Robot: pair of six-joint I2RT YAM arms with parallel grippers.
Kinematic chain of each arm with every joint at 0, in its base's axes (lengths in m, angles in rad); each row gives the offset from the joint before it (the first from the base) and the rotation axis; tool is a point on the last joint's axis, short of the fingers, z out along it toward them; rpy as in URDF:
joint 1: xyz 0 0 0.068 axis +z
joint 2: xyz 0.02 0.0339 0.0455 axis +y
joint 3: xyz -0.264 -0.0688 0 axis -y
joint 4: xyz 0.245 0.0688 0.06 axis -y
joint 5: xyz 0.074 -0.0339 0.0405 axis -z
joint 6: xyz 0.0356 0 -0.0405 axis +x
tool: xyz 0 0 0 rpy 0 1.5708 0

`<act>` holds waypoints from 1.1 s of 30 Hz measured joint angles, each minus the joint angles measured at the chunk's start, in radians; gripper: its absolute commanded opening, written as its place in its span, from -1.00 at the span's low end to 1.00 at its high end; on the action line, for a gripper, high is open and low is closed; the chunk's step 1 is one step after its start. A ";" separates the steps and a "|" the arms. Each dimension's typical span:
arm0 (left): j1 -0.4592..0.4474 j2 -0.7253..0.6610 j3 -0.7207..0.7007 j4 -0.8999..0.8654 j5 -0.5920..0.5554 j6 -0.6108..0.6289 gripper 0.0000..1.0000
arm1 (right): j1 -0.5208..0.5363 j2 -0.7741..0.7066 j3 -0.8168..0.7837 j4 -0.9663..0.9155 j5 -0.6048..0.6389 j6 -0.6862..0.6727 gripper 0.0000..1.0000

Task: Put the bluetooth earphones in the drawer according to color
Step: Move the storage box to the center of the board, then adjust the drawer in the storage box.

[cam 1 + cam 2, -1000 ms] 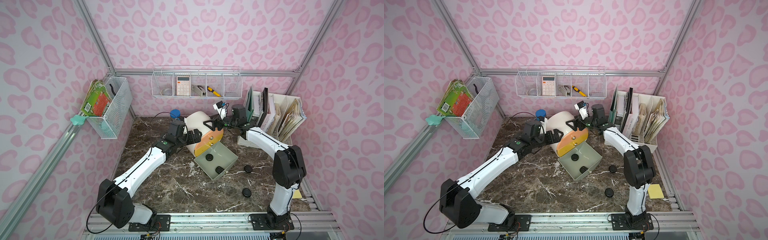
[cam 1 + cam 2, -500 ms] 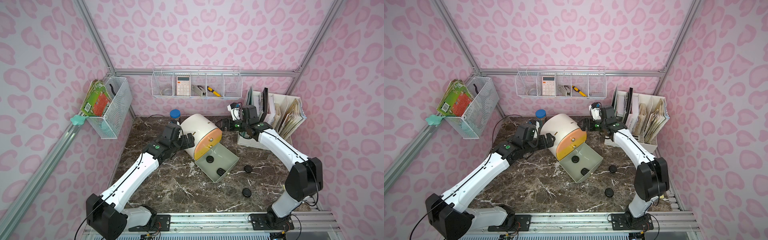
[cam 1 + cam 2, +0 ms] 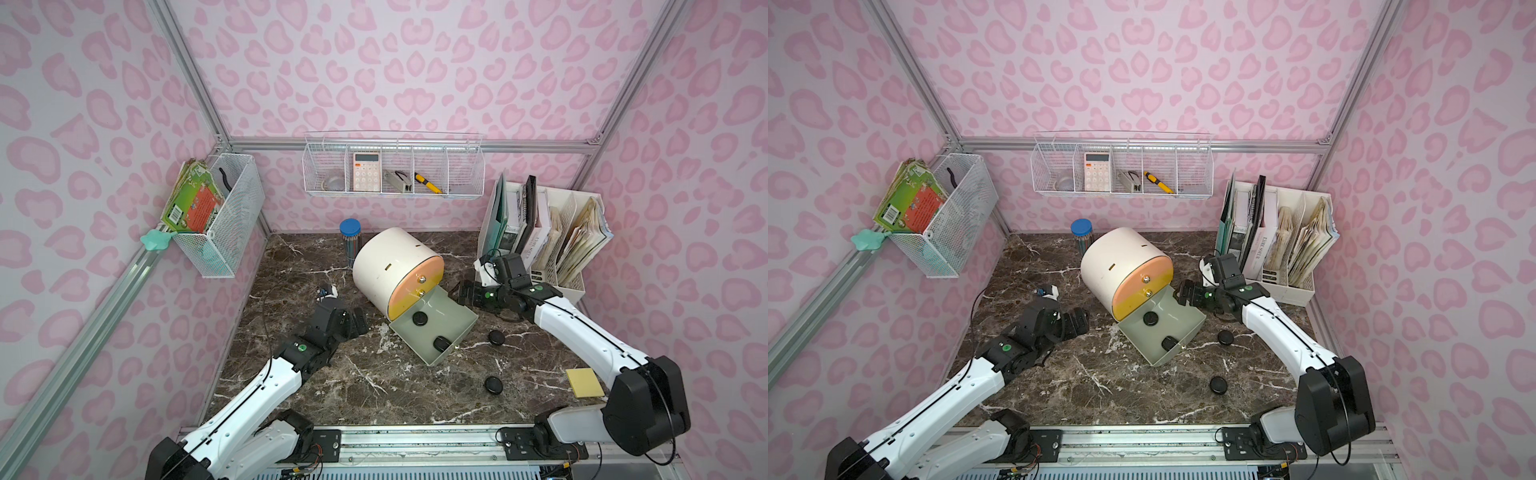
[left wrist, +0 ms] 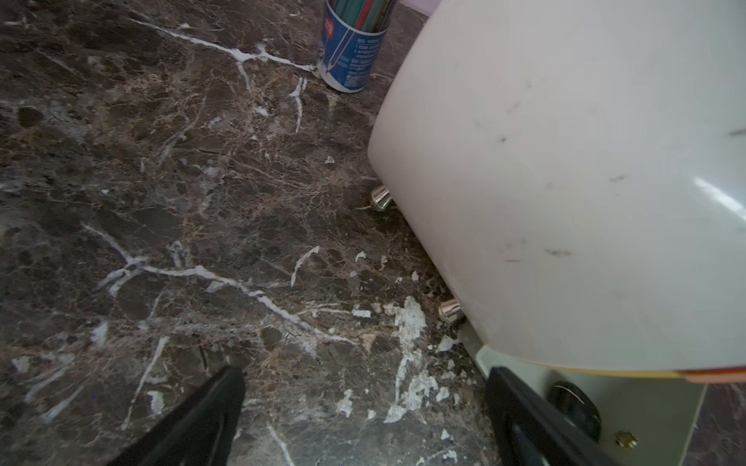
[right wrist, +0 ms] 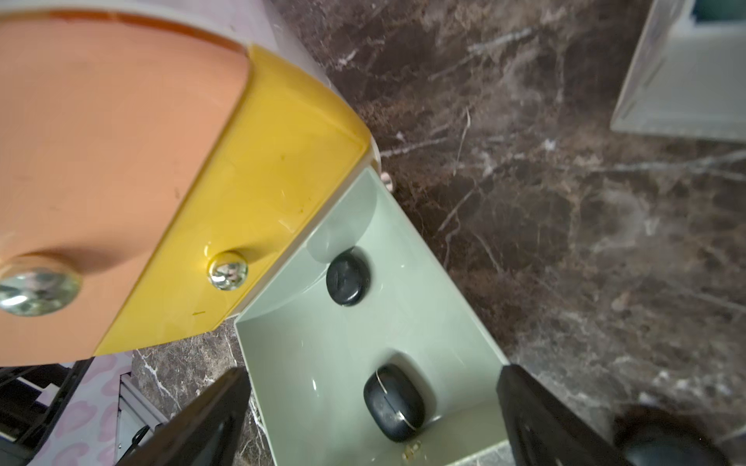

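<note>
Cabinet (image 3: 390, 266), white and barrel-shaped, stands a little above centre in both top views on the dark marble tabletop (image 3: 374, 395), with its front turned toward the lower right. Its peach drawer (image 3: 415, 276) and yellow drawer (image 3: 405, 307) are pushed in. The grey-green drawer (image 3: 453, 326) at the bottom is pulled out and lies open.

Two black earphone cases rest inside that drawer. One (image 3: 419, 318) sits close under the yellow front, and the other (image 3: 441, 343) is by the drawer's front wall. Two more black cases lie on the marble to the right. One (image 3: 496, 337) is near the drawer's right corner. The other (image 3: 493, 384) is lower in the frame, well apart from the drawer.

The left gripper (image 3: 357, 322) lies left of the drawer, well above the marble, with its jaws spread wide and nothing in them. The left wrist view shows its black fingers (image 4: 202, 415) far apart over bare stone, with the cabinet's side close by. The right gripper (image 3: 462, 293) hangs at the drawer's upper right edge, just beside the cabinet front. It too is spread wide and holds nothing. In the right wrist view the open drawer and both cases show beyond its fingers (image 5: 541, 415).

A blue-lidded pencil tub (image 3: 350, 232) stands behind the cabinet. A white file rack (image 3: 575, 282) fills the right side, and a yellow sticky-note pad (image 3: 585, 382) lies at the lower right.
</note>
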State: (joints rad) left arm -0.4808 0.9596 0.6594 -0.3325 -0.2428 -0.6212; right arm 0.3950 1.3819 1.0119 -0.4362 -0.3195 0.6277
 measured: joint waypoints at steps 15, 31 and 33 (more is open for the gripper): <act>-0.001 0.025 0.008 0.043 -0.066 0.016 0.95 | 0.084 0.074 -0.059 -0.172 0.139 0.375 0.24; -0.001 0.081 0.029 0.043 -0.066 0.019 0.95 | 0.124 0.190 -0.020 -0.175 0.150 0.502 -0.33; -0.001 0.082 0.031 0.043 -0.064 0.019 0.95 | 0.125 0.209 0.000 -0.196 0.156 0.518 -0.53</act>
State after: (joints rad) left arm -0.4816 1.0412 0.6899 -0.2893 -0.3073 -0.6022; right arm 0.5198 1.5906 1.0115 -0.6319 -0.1635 1.1454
